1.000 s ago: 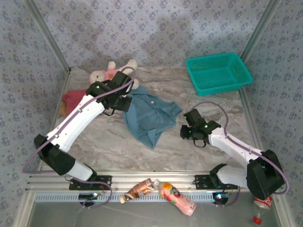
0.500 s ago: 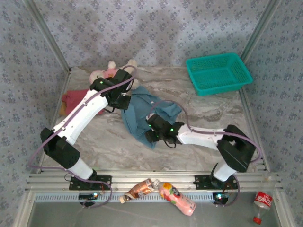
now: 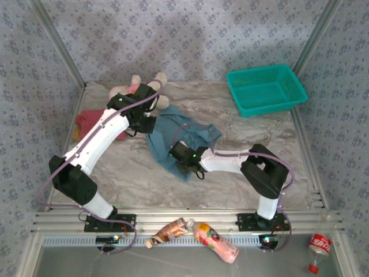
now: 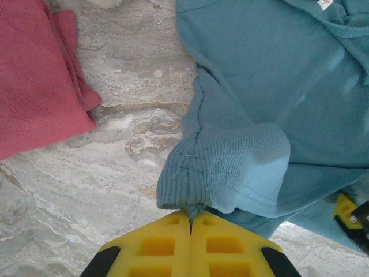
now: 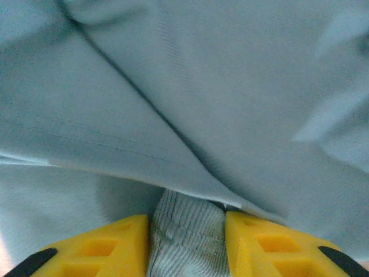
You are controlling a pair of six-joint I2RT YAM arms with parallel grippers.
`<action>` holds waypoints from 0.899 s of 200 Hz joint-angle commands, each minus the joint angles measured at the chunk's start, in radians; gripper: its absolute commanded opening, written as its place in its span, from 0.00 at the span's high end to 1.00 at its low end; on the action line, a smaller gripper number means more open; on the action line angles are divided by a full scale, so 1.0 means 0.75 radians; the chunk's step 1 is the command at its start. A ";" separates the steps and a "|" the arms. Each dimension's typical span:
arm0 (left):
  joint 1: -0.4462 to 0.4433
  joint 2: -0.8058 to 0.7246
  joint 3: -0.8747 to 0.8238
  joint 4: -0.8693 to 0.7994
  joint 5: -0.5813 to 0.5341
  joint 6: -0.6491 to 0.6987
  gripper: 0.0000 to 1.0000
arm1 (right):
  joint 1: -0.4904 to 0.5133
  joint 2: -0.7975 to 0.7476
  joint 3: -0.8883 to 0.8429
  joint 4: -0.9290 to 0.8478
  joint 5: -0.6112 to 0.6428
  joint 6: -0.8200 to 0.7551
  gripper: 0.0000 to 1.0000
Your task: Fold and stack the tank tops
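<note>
The left gripper (image 4: 190,216) has its jaws pressed flat together on the ribbed hem of the blue top (image 4: 271,86), pinching one corner so that the cloth bunches up just in front of the fingers. The right gripper (image 5: 187,231) has its jaws partly apart, with a wad of the same ribbed hem filling the gap and touching both fingers, which reads as closing on a second spot of the hem, not yet gripping it. Holding the top at one place and being about to grip a second probably serves to pull it flat or carry one edge over for a fold, since it lies crumpled on the table (image 4: 115,167) and is not yet folded. The red top (image 4: 34,75) lies apart to the left, near the table's edge, looking untouched. The left wrist view shows the hem's stitching, the bare strip of table between the two tops and a bit of the other gripper at the lower right. The right wrist view gives cloth folds up close. The overhead view adds the layout: both arms reaching to mid-table, the doll (image 3: 135,88) behind the left arm, and the basket (image 3: 265,89) well apart at the far right.
</note>
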 commanded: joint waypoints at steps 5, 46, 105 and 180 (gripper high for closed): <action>0.025 0.020 -0.021 0.003 0.024 0.038 1.00 | -0.051 -0.059 -0.016 -0.108 0.070 0.048 0.62; 0.051 0.032 -0.056 0.021 0.048 0.056 1.00 | -0.120 -0.154 -0.097 -0.099 0.037 0.155 0.64; 0.069 0.065 -0.066 0.028 0.067 0.072 1.00 | -0.174 -0.195 -0.126 -0.094 -0.071 0.262 0.67; 0.102 0.088 -0.020 -0.014 0.008 0.124 1.00 | -0.219 -0.294 -0.141 -0.153 -0.036 0.270 0.95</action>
